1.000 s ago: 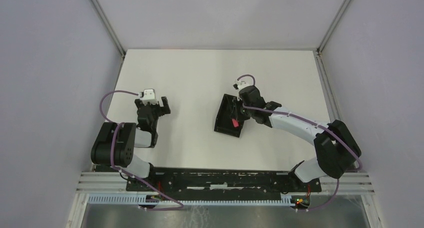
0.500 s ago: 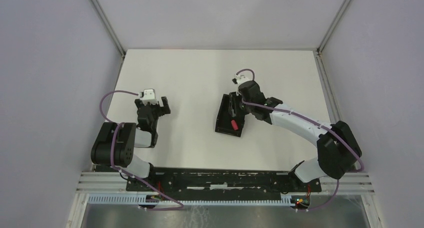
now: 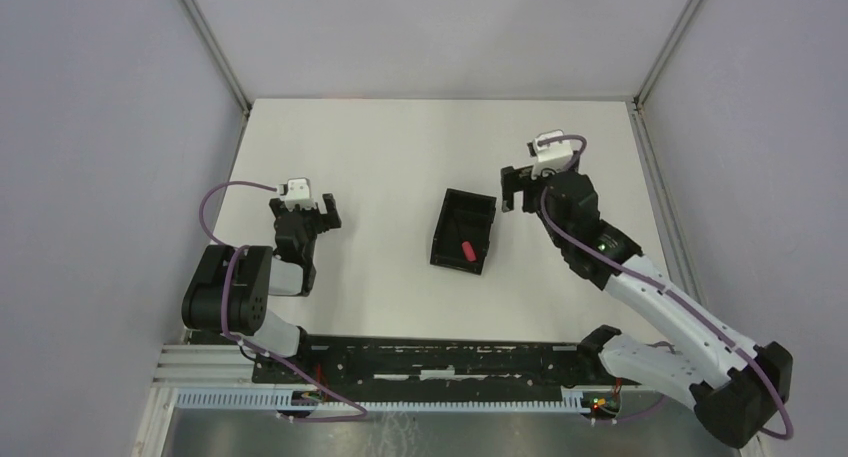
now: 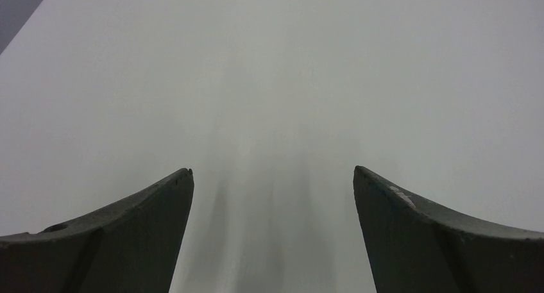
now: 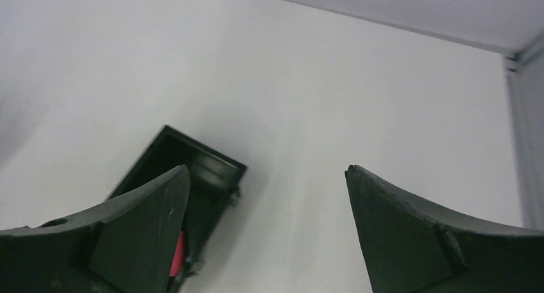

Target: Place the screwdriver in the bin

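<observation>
The black bin (image 3: 452, 239) lies near the middle of the white table. The screwdriver (image 3: 467, 248) rests inside it, its red handle showing near the bin's near end. My right gripper (image 3: 522, 182) hangs open to the right of the bin's far end, apart from it and holding nothing. In the right wrist view the bin (image 5: 192, 161) sits at lower left, a strip of the red screwdriver (image 5: 179, 261) peeks past my left finger, and the gripper (image 5: 266, 171) spans bare table. My left gripper (image 3: 304, 217) stands open over bare table at the left, empty in its wrist view (image 4: 272, 177).
Grey walls and metal frame posts (image 3: 655, 62) close in the table on three sides. A black mounting rail (image 3: 430, 362) runs along the near edge by the arm bases. The table's right edge (image 3: 650, 177) lies close to the right arm.
My right gripper opened and let go of the screwdriver, which now lies in the bin. The right arm then drew away to the right and back. The left arm has not moved.
</observation>
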